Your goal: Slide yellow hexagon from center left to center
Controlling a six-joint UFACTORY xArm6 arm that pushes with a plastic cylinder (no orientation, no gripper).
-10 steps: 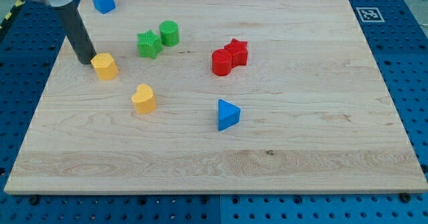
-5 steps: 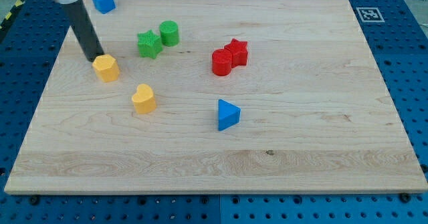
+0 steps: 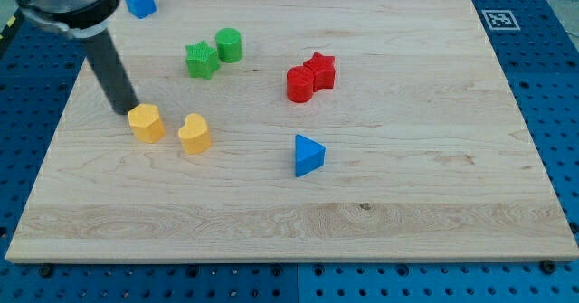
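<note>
The yellow hexagon (image 3: 147,122) lies on the wooden board (image 3: 407,185) at the view's left, a little above mid height. My tip (image 3: 127,110) touches its upper left edge, with the dark rod rising toward the view's top left. A yellow heart block (image 3: 194,133) sits just right of the hexagon, with a narrow gap between them.
A green star (image 3: 201,60) and a green cylinder (image 3: 229,45) stand at the upper middle left. A red cylinder (image 3: 299,84) and a red star (image 3: 320,70) touch near the centre top. A blue triangle (image 3: 308,155) lies at the centre. A blue block (image 3: 138,0) sits at the top left edge.
My tip has moved down and slightly right, pushing the yellow hexagon down until it sits close beside the yellow heart. The other blocks have not moved.
</note>
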